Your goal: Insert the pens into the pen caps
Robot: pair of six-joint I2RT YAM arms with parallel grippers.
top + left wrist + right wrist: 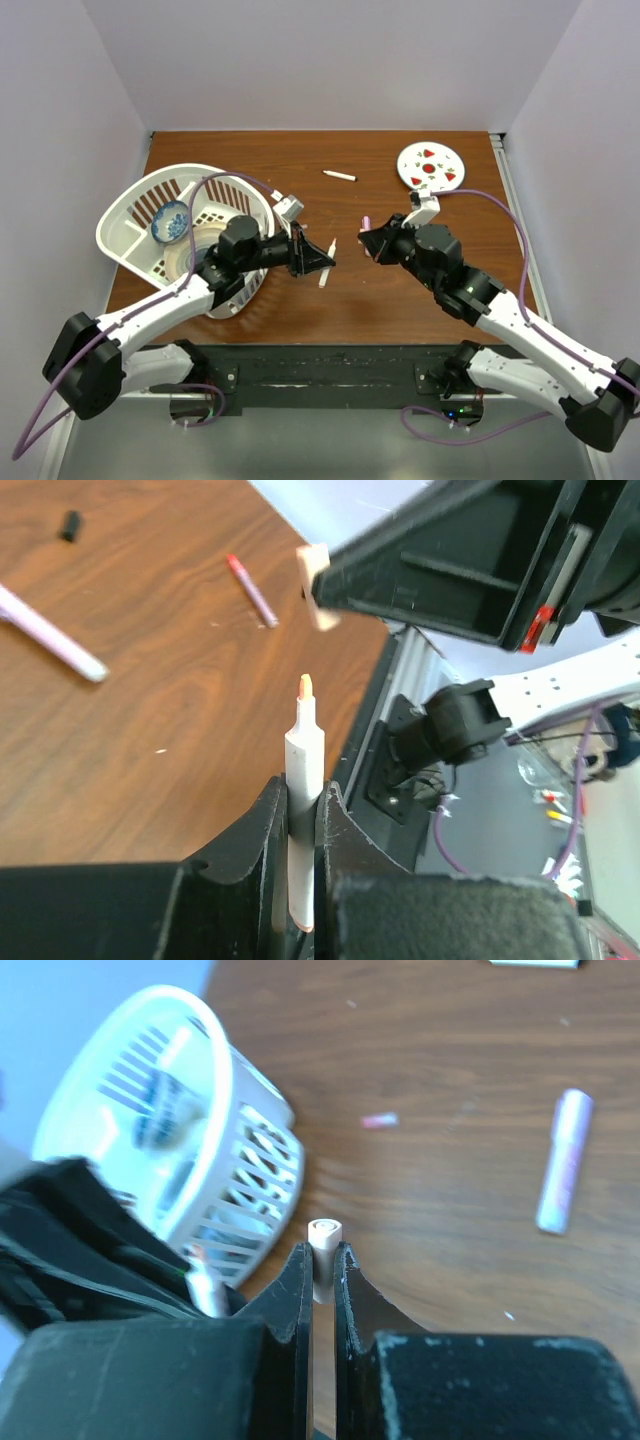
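Holding a white pen [303, 748] in your left gripper [302, 795], you have the jaws pinched tight around its barrel. The peach tip sticks out past the fingers toward the other arm. Your right gripper [320, 1256] is closed almost all the way too, squeezing a small peach cap [324, 1232] between its fingertips with the open mouth facing out.

From the top camera the two grippers face each other over the middle of the table [400, 290], close but apart. In the left wrist view the cap hangs just beyond the pen tip and a touch to one side. There is a clear gap, so the tip is not inside it.

Loose on the wood you've got a lilac pen [563, 1160] lying flat beside your right gripper. A second white pen [340, 175] lies further back, toward the far edge. A tiny pink cap [380, 1120] rests near the white basket [130, 215], and a black cap [70, 525] sits out on the open table. The spotted plate [430, 165] is at the far right, well away from both grippers.
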